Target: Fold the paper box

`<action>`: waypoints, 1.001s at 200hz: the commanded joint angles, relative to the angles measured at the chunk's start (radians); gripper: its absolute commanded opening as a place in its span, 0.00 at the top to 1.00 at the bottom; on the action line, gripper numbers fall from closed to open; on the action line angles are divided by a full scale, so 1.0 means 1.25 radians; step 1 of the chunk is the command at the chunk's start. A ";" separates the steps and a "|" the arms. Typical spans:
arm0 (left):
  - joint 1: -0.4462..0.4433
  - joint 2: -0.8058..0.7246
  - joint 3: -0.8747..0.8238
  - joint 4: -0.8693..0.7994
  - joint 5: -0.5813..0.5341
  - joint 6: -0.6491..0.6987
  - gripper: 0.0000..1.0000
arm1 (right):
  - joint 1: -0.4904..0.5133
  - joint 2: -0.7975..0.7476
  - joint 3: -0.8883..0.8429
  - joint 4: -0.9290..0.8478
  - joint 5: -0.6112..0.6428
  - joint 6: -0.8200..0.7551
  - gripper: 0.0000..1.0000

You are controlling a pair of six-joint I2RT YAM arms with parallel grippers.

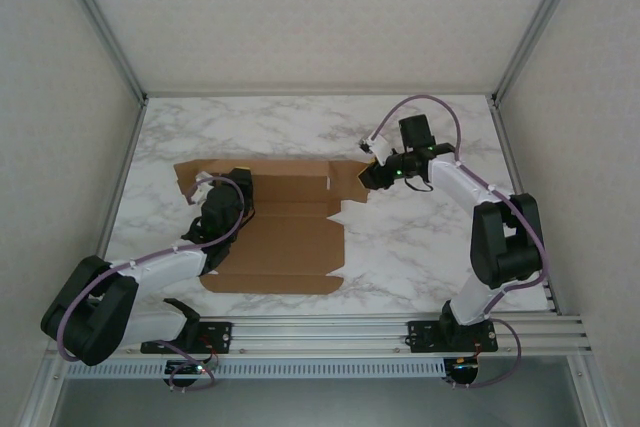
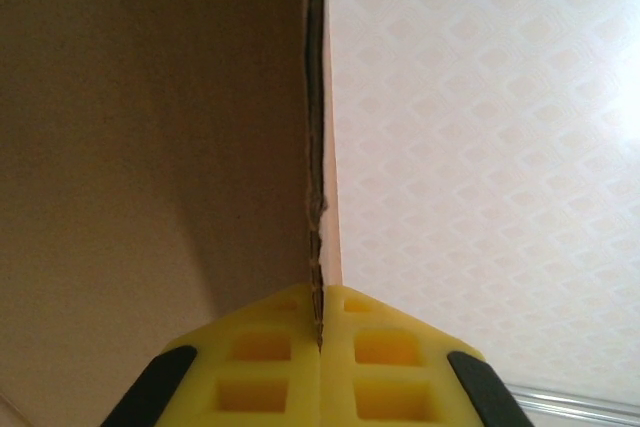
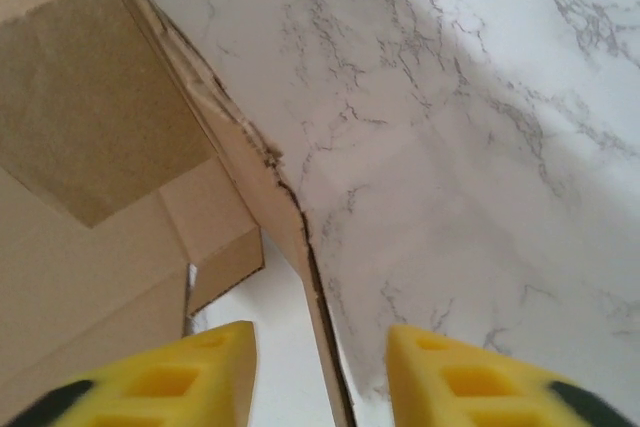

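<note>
Marble counter (image 1: 420, 247) with the paper box (image 1: 285, 237), mostly flat, toward 9 o'clock. Your left gripper (image 2: 321, 312) has its jaws clenched on a lifted panel edge. Your right gripper (image 3: 320, 347), jaws released, straddles a flap edge at the sheet's 2 o'clock. Step judged: raising walls; next, pinch and lift that flap.

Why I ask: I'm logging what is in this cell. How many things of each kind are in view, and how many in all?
paper box: 1
robot arms: 2, the left arm and the right arm
marble table: 1
Total: 4
</note>
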 commanded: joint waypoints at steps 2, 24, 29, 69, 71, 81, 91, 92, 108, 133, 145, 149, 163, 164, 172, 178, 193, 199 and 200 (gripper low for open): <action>-0.008 0.006 0.025 -0.009 0.009 0.017 1.00 | 0.015 -0.004 0.006 0.010 0.024 0.010 0.78; -0.010 0.007 0.027 -0.009 0.009 0.016 1.00 | 0.037 -0.014 -0.006 0.027 0.062 0.035 0.83; -0.011 0.007 0.027 -0.009 0.009 0.016 1.00 | 0.042 -0.015 -0.006 0.032 0.075 0.052 0.86; -0.015 0.013 0.031 -0.011 0.005 0.005 1.00 | 0.102 -0.035 -0.018 0.098 0.243 0.237 0.86; -0.016 0.012 0.031 -0.011 0.004 0.003 1.00 | 0.108 -0.038 -0.022 0.104 0.254 0.245 0.86; -0.017 0.012 0.033 -0.013 0.003 0.004 1.00 | 0.137 -0.047 -0.031 0.117 0.316 0.275 0.87; -0.019 0.012 0.037 -0.016 0.001 0.002 1.00 | 0.167 -0.053 -0.037 0.128 0.389 0.314 0.87; -0.020 0.012 0.037 -0.017 0.001 0.002 1.00 | 0.171 -0.053 -0.038 0.130 0.398 0.319 0.87; -0.023 0.012 0.042 -0.021 -0.002 0.002 1.00 | 0.215 -0.051 -0.036 0.135 0.524 0.415 0.88; -0.029 0.012 0.047 -0.029 -0.008 -0.005 1.00 | 0.245 -0.024 0.018 0.065 0.656 0.644 0.91; -0.031 0.011 0.047 -0.031 -0.010 -0.007 1.00 | 0.249 -0.011 0.050 0.015 0.698 0.762 0.91; -0.032 0.011 0.047 -0.032 -0.012 -0.009 1.00 | 0.249 -0.009 0.058 0.005 0.698 0.798 0.90; -0.035 0.011 0.048 -0.035 -0.016 -0.010 1.00 | 0.249 -0.001 0.080 -0.022 0.690 0.921 0.89; -0.035 0.010 0.049 -0.035 -0.015 -0.010 1.00 | 0.249 -0.001 0.080 -0.022 0.686 0.929 0.88; -0.037 0.009 0.049 -0.036 -0.018 -0.011 1.00 | 0.249 0.002 0.084 -0.015 0.655 0.978 0.88; -0.038 0.010 0.049 -0.037 -0.019 -0.012 1.00 | 0.249 0.005 0.086 -0.006 0.625 1.016 0.86; -0.040 0.011 0.052 -0.039 -0.022 -0.013 1.00 | 0.255 0.021 0.108 -0.006 0.571 1.090 0.85; -0.041 0.011 0.053 -0.039 -0.023 -0.012 1.00 | 0.261 0.029 0.119 -0.008 0.558 1.110 0.84; -0.041 0.011 0.053 -0.039 -0.023 -0.013 1.00 | 0.262 0.030 0.121 -0.008 0.557 1.112 0.83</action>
